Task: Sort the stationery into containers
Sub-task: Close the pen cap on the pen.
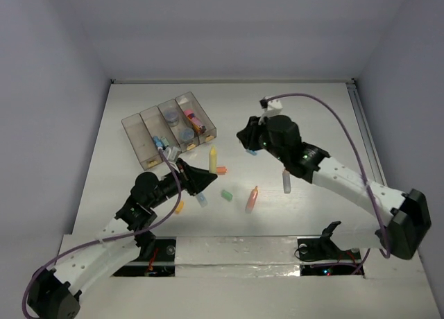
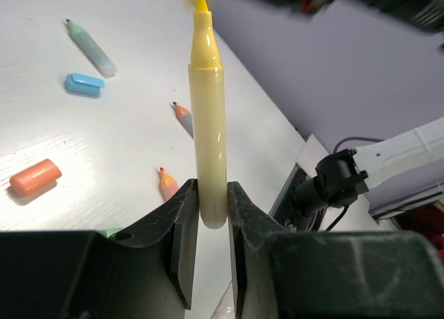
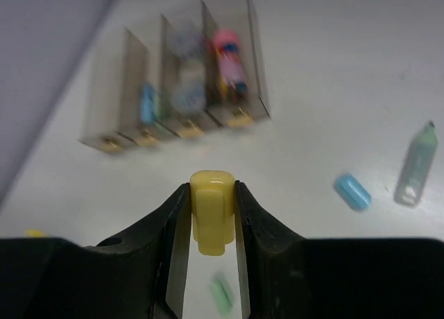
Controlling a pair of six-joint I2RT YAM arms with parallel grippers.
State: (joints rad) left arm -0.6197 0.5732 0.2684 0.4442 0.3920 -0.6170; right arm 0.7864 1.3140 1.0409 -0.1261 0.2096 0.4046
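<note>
My left gripper [image 1: 206,177] [image 2: 213,209] is shut on the base of a yellow marker [image 2: 208,118], whose bare tip points away from the jaws; the marker also shows in the top view [image 1: 213,156]. My right gripper [image 1: 245,139] [image 3: 212,218] is shut on a yellow cap [image 3: 211,208] and holds it above the table, right of the clear four-compartment tray [image 1: 132,133] [image 3: 257,62]. The tray holds two grey pots [image 1: 171,116], a pink marker [image 1: 193,119] and blue pieces.
Loose on the table: an orange cap [image 1: 221,170] [image 2: 35,177], a green cap [image 1: 226,194], an orange marker [image 1: 252,199], light blue caps [image 1: 202,200] [image 3: 353,192], a pale marker [image 1: 286,182] [image 3: 416,165] and a yellow piece [image 1: 180,207].
</note>
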